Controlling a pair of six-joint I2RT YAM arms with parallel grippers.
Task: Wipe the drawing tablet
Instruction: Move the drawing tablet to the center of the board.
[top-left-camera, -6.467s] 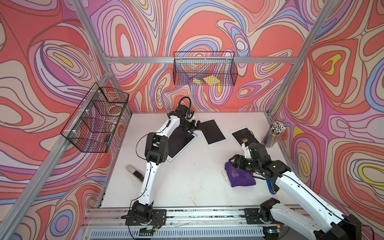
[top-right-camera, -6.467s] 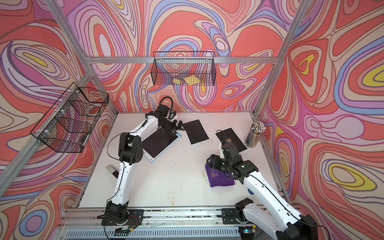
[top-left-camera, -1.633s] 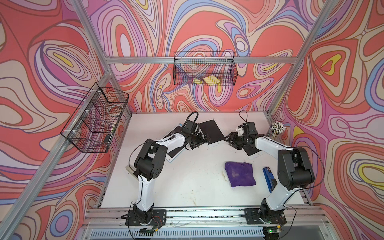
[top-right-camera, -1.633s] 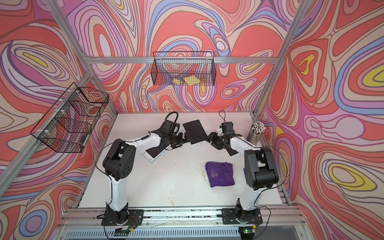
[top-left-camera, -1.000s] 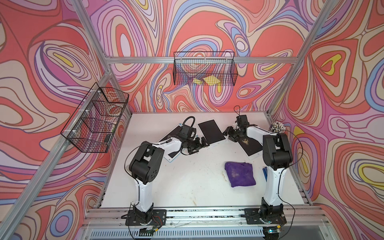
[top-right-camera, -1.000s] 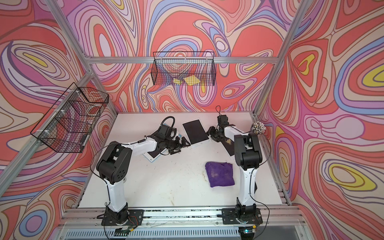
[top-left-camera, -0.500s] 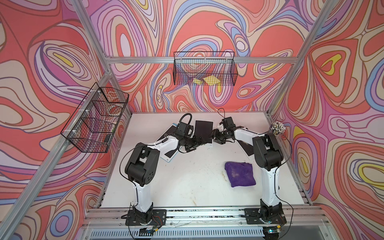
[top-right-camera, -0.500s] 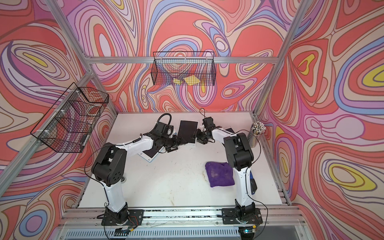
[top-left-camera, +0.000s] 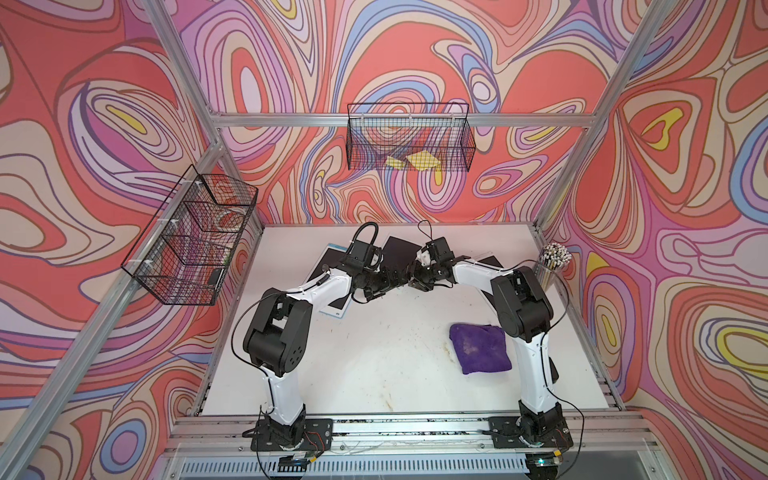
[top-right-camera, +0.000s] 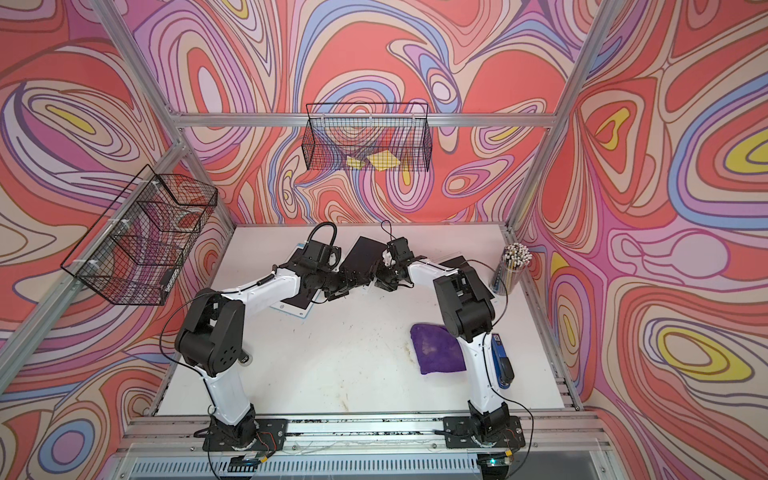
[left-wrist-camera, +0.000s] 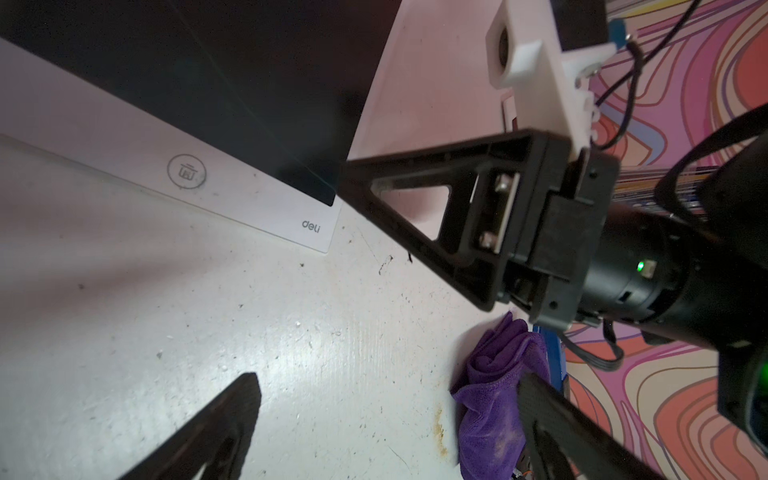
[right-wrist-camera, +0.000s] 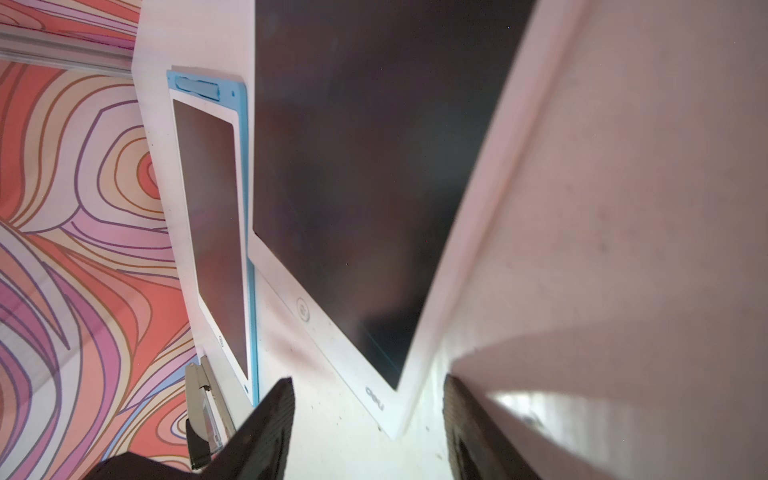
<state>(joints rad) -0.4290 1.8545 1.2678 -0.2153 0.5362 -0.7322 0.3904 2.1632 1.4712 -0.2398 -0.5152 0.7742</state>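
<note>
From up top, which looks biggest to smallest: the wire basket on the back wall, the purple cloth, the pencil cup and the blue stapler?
1. wire basket on the back wall, clearly biggest.
2. purple cloth.
3 and 4. pencil cup and blue stapler look alike; the right arm hides part of the stapler, so no ranking.

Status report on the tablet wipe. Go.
Left end effector open, empty. Right end effector open, at drawing tablet corner. Purple cloth lies apart, ungripped. End effectors nose to nose.

Swirled red, pink and purple walls (top-left-camera: 415, 62) enclose a white tabletop (top-left-camera: 374, 353). One wire basket (top-left-camera: 409, 141) hangs on the wall beyond the right gripper (top-left-camera: 417, 277); a second wire basket (top-left-camera: 191, 245) hangs well outboard of the left gripper (top-left-camera: 382, 284).
</note>
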